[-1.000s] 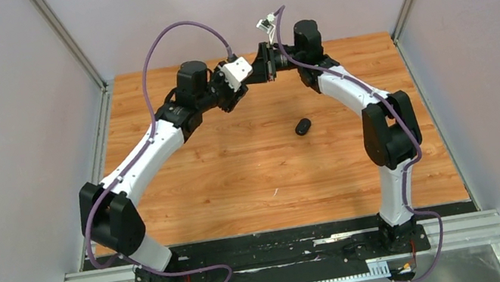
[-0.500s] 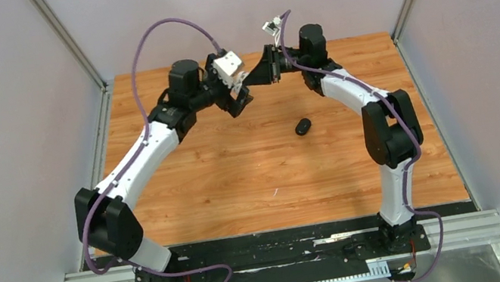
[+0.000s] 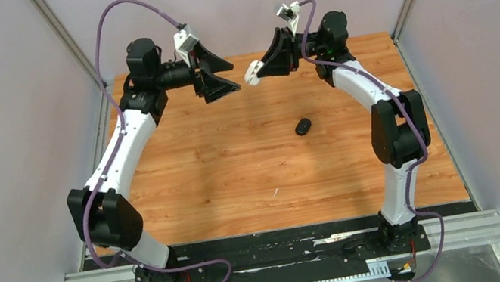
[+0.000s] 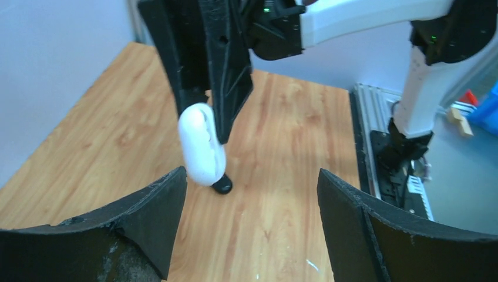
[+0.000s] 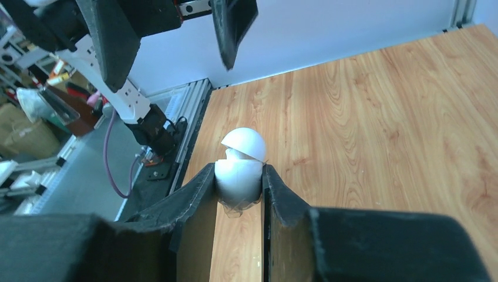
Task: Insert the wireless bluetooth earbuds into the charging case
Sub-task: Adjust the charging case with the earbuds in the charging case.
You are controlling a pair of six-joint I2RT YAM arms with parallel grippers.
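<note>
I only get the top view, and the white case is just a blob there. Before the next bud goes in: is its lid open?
Observer: Right wrist view: the lid is tipped up off the case, ajar rather than wide open.
Operator: Does the left pincer carry a bud? Too tiny for my view.
Observer: Left wrist view: no. The left pincer stands open with nothing in it.
Operator: Where on the case does the right pincer grip?
Observer: The right pincer clamps the base only. The lid end sticks out beyond it, untouched.
</note>
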